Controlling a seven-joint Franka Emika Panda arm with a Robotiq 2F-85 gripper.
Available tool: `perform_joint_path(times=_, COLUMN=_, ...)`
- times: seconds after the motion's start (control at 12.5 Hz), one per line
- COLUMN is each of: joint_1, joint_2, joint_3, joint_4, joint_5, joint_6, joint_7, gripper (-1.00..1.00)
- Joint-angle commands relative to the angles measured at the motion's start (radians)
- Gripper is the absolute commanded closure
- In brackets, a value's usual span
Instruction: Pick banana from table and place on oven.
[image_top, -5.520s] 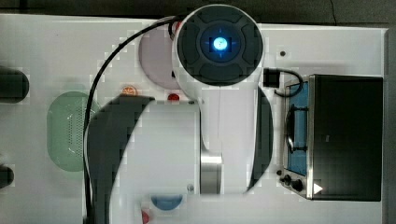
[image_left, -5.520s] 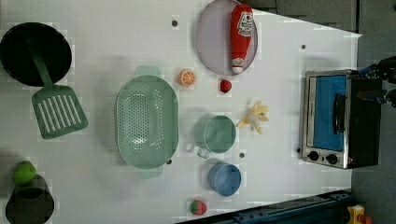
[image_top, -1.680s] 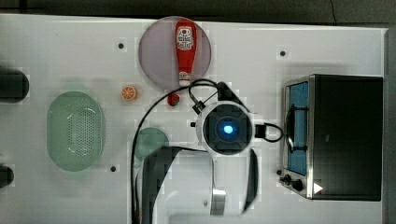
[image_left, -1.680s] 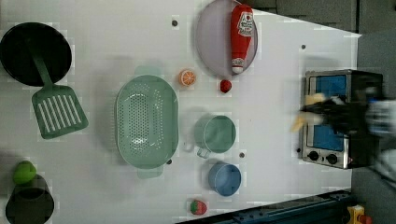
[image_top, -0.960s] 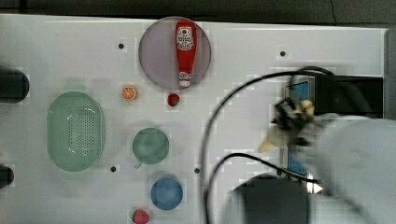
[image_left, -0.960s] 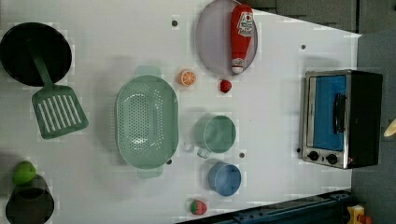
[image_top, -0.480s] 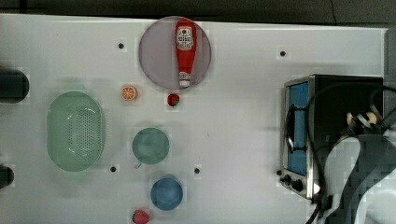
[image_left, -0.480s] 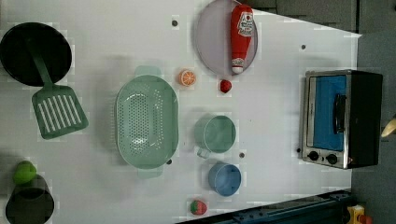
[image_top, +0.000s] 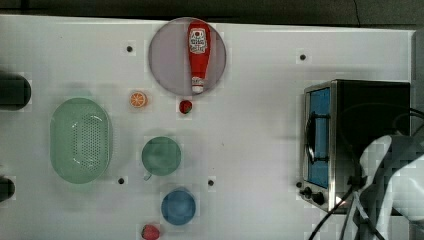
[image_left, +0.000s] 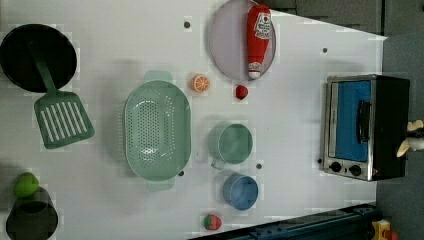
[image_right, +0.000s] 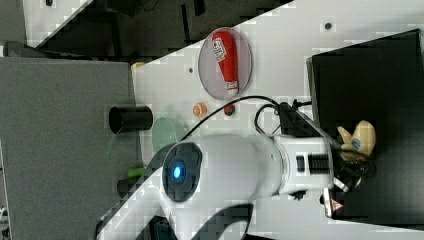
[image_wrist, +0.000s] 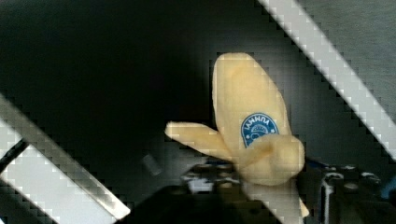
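The pale-yellow banana (image_wrist: 250, 116), with a round blue sticker and a splayed peel flap, lies on the black top of the oven (image_wrist: 93, 84) in the wrist view. In the right view the banana (image_right: 361, 137) rests on the oven's black top (image_right: 380, 75), with my gripper (image_right: 351, 157) right against it at the end of the white arm. The left view has the banana (image_left: 411, 137) just past the oven (image_left: 365, 127) at the left view's right edge. My arm (image_top: 395, 180) covers the lower right part of the oven (image_top: 370, 110) in the top view. The white table (image_top: 260, 125) carries the oven.
On the table are a grey plate (image_top: 170, 60) with a ketchup bottle (image_top: 198, 50), an orange slice (image_top: 138, 99), a strawberry (image_top: 185, 106), a green colander (image_top: 80, 140), a green cup (image_top: 161, 155) and a blue cup (image_top: 178, 206). A spatula (image_left: 60, 117) and black pan (image_left: 20, 50) lie far off.
In the top view my arm has swung from the oven's front across its top to the top view's lower right. The banana in the left view has gone from the table to just past the oven's top.
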Motion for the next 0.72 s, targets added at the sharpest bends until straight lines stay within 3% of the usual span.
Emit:
perform_joint_path(times=0.08, joint_1=0.030, joint_2=-0.039, joint_3=0.031, joint_4=0.030, joint_5=0.003, joint_6=0.012, joint_7=-0.082, gripper=-0.54)
perform_joint_path(times=0.24, joint_1=0.030, joint_2=-0.047, joint_3=0.032, joint_4=0.033, joint_5=0.002, joint_6=0.011, joint_7=-0.082, gripper=-0.98)
perform_joint_path(times=0.56, joint_1=0.077, joint_2=-0.163, joint_3=0.075, joint_4=0.045, joint_5=-0.019, joint_6=-0.081, joint_7=-0.059, gripper=-1.00)
perform_joint_path(times=0.72, joint_1=0.112, joint_2=-0.243, joint_3=0.136, joint_4=0.043, joint_5=-0.025, joint_6=-0.174, joint_7=0.091, gripper=-1.00)
